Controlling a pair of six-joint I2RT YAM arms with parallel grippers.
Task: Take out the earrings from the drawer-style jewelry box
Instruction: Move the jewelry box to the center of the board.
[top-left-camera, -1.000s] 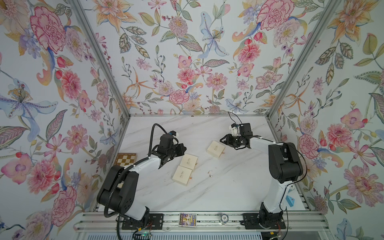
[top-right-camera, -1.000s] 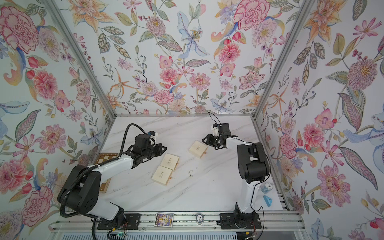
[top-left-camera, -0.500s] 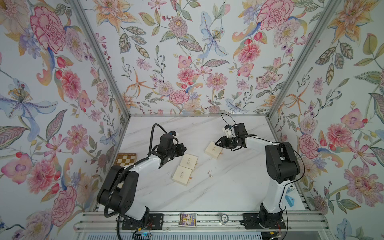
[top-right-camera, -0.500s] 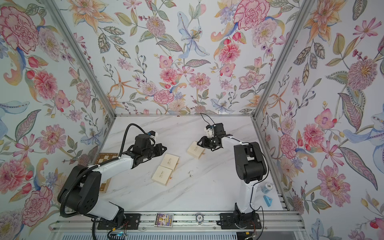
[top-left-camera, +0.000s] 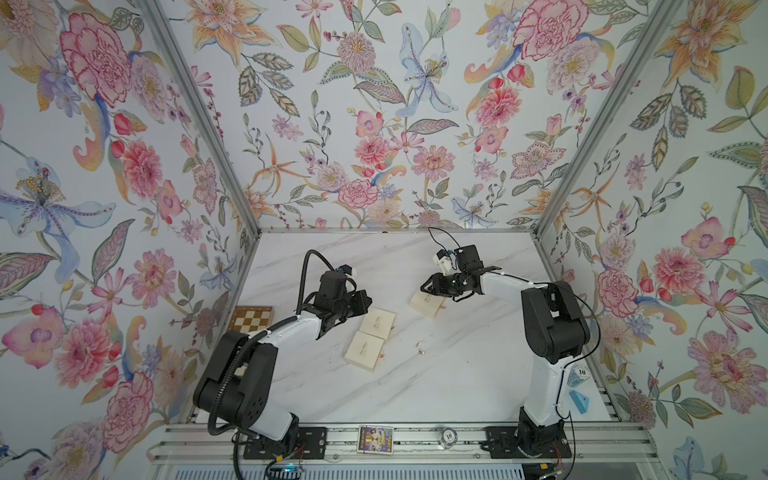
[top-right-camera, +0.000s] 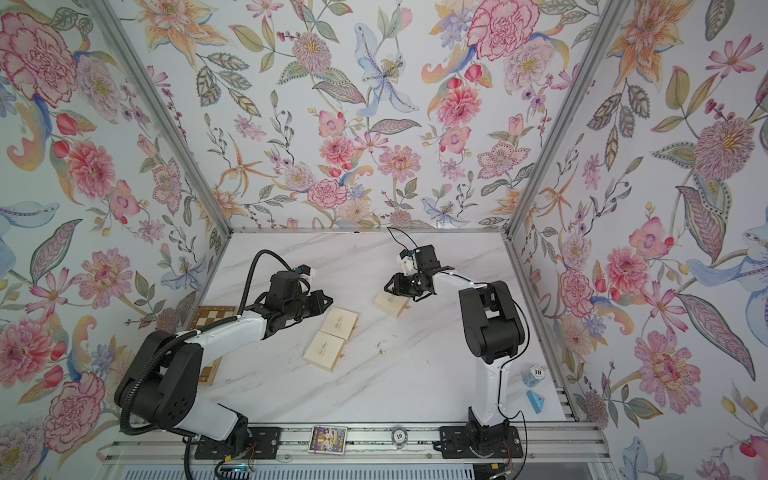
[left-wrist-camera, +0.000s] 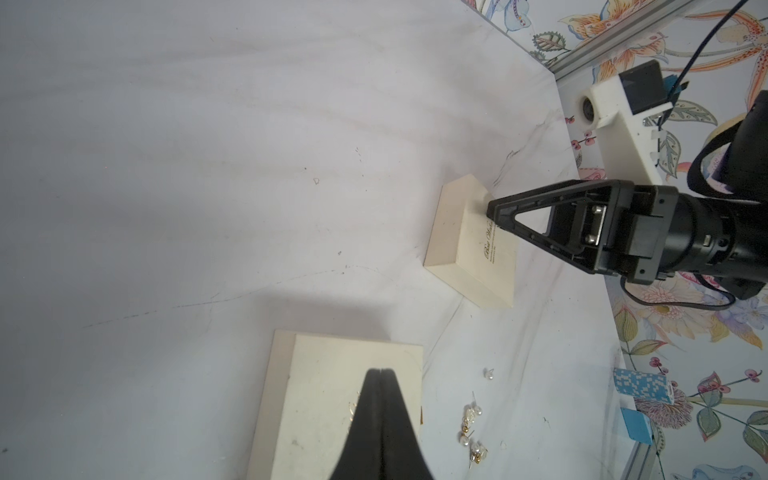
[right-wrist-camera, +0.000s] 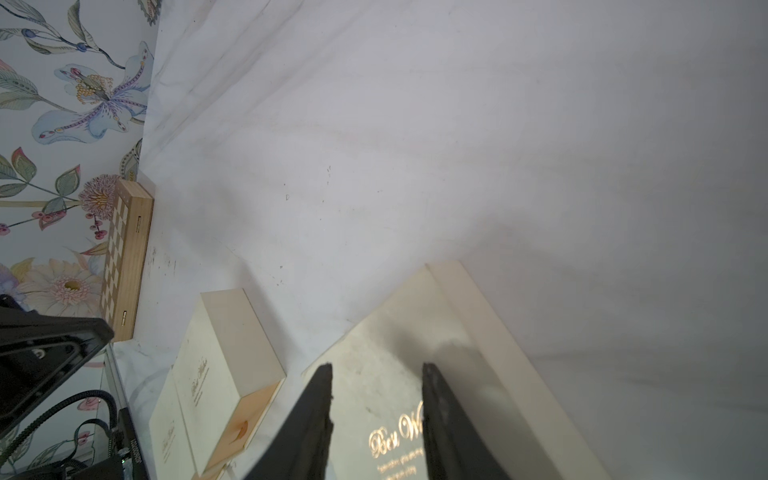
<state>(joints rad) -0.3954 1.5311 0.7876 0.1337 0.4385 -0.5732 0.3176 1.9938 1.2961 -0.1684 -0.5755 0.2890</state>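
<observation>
Top views: high over front edge, facing down on whole counter (top-left-camera: 374, 395), near-identical. Wrist cams: low, close-up, roughly facing each other; both catch same cream box (left-wrist-camera: 453, 241).

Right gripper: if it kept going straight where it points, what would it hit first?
The right gripper would most likely meet the lid of the cream jewelry box just under its tips; depth is unclear.

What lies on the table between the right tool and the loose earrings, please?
The left wrist view shows it: the cream box under the right tool, then bare marble up to the earrings.
</observation>
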